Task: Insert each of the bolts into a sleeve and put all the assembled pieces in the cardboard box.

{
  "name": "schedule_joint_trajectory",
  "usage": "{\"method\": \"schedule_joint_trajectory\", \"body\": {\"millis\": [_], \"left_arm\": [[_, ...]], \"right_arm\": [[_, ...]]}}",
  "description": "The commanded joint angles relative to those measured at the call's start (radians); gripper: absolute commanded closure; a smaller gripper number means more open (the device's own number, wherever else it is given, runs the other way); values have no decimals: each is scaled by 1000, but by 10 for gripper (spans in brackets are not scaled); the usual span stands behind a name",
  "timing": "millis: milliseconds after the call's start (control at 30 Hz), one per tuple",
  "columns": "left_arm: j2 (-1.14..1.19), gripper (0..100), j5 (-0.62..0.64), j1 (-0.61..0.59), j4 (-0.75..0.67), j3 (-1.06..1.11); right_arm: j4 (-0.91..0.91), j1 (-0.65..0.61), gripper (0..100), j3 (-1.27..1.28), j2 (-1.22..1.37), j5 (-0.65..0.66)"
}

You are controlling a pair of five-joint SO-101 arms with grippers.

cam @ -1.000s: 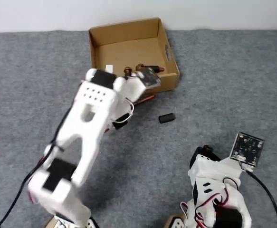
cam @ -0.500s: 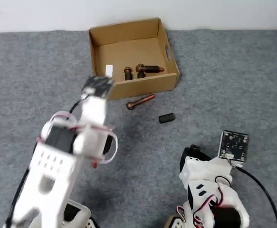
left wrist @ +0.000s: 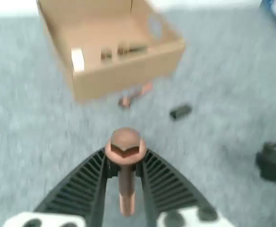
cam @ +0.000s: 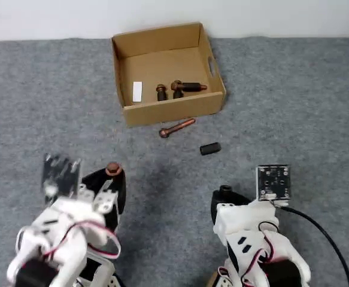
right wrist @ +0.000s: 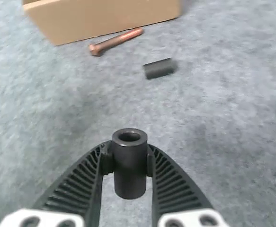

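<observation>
My left gripper [left wrist: 124, 161] is shut on a copper bolt [left wrist: 125, 151], held head-up; from above, that bolt [cam: 112, 169] sits at the front left of the table. My right gripper [right wrist: 129, 163] is shut on a black sleeve [right wrist: 129, 158], its open end up; the same sleeve [cam: 224, 192] shows at the front right from above. On the carpet before the cardboard box [cam: 169, 111] lie a loose bolt [cam: 176, 128] and a loose black sleeve [cam: 210, 148]. Inside the box rest three assembled pieces [cam: 182, 88].
A white label [cam: 137, 91] lies on the box floor. Grey carpet [cam: 294, 107] covers the table, with a pale wall strip [cam: 174, 15] behind the box. The two arms stand near the front edge, well apart from each other.
My left arm has pulled back from beside the box to the front left, carrying a bolt. The right arm shifted slightly left.
</observation>
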Motion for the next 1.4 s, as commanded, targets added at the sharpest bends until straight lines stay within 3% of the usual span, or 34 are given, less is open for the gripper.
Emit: {"method": "schedule_joint_trajectory", "body": {"millis": [0,200,433,833,1033,1367], "left_arm": [[-150,994,8,-2,-46,39],[-242,994,9,6,-55,111],[-239,994,37,9,-189,119],[-238,994,114,244,-221,113],[-238,994,117,253,-222,113],[-236,994,117,290,-269,113]], "right_arm": [[-36,-87,991,-25,-5,12],[-67,-285,990,-12,-2,12],[-68,-423,990,-14,-2,12],[-101,-504,990,-17,-2,44],[-226,-541,990,-9,-4,261],[-239,-625,990,-8,-2,284]]}}
